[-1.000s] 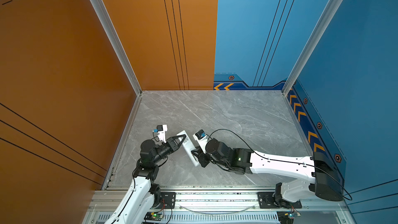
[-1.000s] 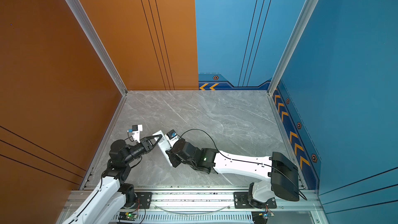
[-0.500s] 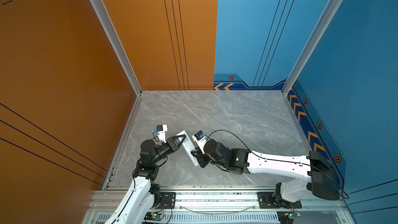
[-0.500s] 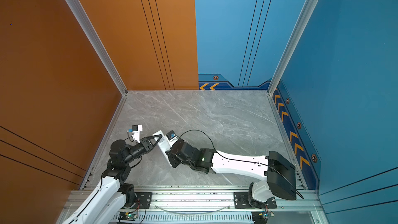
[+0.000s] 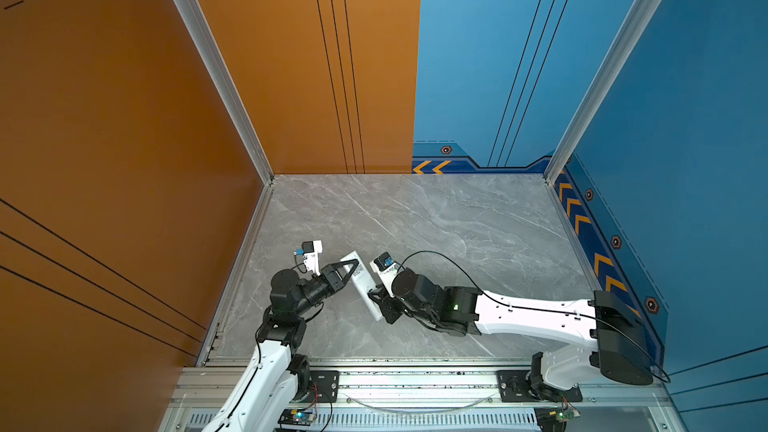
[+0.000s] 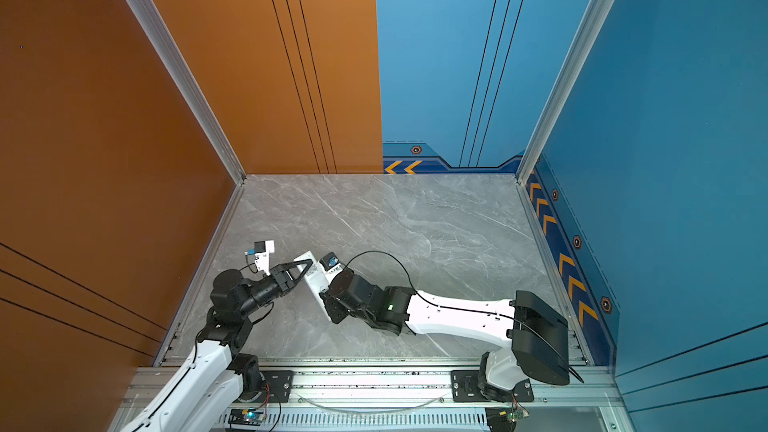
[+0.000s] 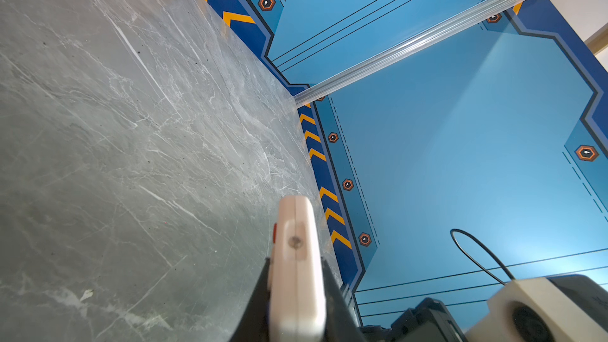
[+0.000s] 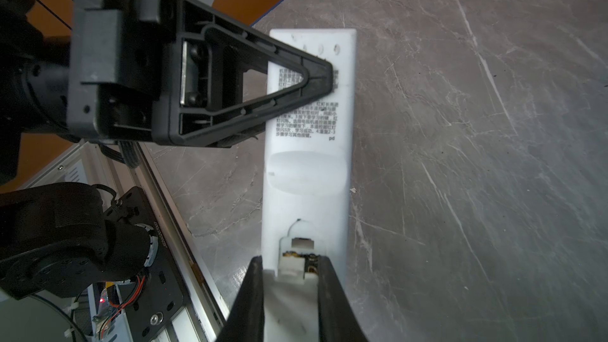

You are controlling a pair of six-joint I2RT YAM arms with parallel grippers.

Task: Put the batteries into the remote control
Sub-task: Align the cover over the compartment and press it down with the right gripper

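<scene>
**Q:** Top views?
**A:** The remote control (image 5: 360, 284) is at the near-left of the tabletop (image 5: 415, 218), between both tools.

**Q:** Left wrist view?
**A:** The left tool (image 7: 296, 259) pinches the remote control edge-on.

**Q:** Right wrist view?
**A:** The right tool (image 8: 291, 259) is slightly spread, with its fingers at the open battery bay (image 8: 297, 245). They grip a white piece.

White remote control (image 8: 306, 176), black print on its back; a gold-and-dark glint, perhaps a battery (image 8: 311, 260). Grey, white-veined marble table (image 5: 415, 222). The orange wall (image 5: 291, 76) and blue wall (image 5: 478, 56) carry thin black lines; navy band (image 5: 586, 238) with orange chevrons.
</scene>
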